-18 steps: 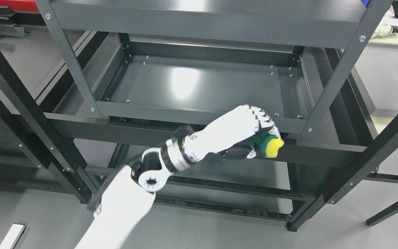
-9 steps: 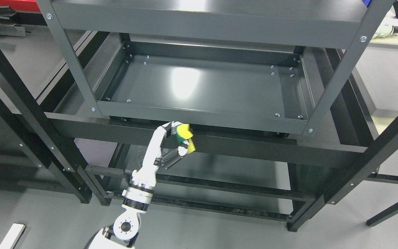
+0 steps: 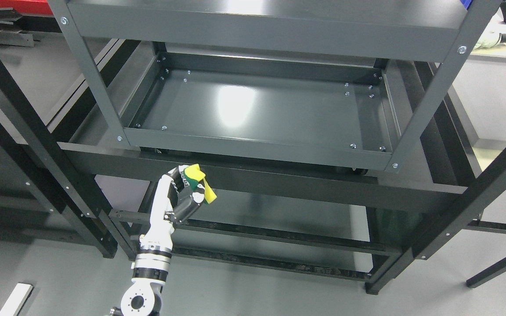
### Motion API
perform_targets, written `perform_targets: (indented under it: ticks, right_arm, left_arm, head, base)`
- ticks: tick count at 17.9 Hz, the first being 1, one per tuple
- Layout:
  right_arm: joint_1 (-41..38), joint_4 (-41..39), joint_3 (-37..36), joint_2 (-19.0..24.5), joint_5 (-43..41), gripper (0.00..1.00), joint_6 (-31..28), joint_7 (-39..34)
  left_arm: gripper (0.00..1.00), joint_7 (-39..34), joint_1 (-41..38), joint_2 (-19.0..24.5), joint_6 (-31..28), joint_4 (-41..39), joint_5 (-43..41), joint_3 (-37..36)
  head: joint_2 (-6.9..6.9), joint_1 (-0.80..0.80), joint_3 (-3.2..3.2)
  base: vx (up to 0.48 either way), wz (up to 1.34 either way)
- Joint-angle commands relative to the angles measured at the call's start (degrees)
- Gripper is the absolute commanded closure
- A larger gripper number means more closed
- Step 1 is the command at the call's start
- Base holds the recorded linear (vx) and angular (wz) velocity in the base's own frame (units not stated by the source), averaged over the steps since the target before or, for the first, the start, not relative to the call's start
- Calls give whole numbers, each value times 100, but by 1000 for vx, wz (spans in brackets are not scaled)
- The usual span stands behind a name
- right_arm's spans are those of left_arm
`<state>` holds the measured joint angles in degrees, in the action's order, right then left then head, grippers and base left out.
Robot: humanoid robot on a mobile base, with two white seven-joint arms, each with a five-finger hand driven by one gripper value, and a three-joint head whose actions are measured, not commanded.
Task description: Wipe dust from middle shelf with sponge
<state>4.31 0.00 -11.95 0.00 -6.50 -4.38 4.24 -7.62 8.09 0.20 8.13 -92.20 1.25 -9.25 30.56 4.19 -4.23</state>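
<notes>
1. The left hand comes up from the bottom edge, left of the middle, with its fingers curled round the sponge; the right hand is out of view
2. The sponge sits in front of the dark crossbeam, below the near rim of the middle shelf and towards its left end; it does not touch the shelf floor
3. By my judgement the step in hand is getting the sponge up over that near rim and flat onto the tray floor, so the wipe proper looks not yet under way here
4. To do it well: lift clear of the rim, steer between the left upright and the right upright, then press one broad face down instead of an edge
5. Sweep in long overlapping passes from one side to the other, working from far to near, so dust is not pushed back onto cleaned metal
6. Mind the raised screw heads near the corners, which could catch the foam
7. The sponge is yellow foam with a green scouring layer; it looks squeezed and bent in the grip, one yellow corner poking out to the right
8. It appears soft and light, so I expect it will give under pressure; a firm hold should stop it twisting out on the glossy grey shelf
</notes>
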Motion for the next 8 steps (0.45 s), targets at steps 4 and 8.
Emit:
perform_targets:
  ticks: [4,8]
  right_arm:
    - [0,-100,0,-100,0,0,-2,-2]
    - [0,-100,0,-100,0,0,-2,-2]
  left_arm:
    - [100,-11,-53,80,-260,-949,253,450]
    - [100,-11,-53,80,-260,-940,253,450]
  head:
    - [0,0,0]
    - [0,0,0]
  base:
    - [0,0]
    - [0,0]
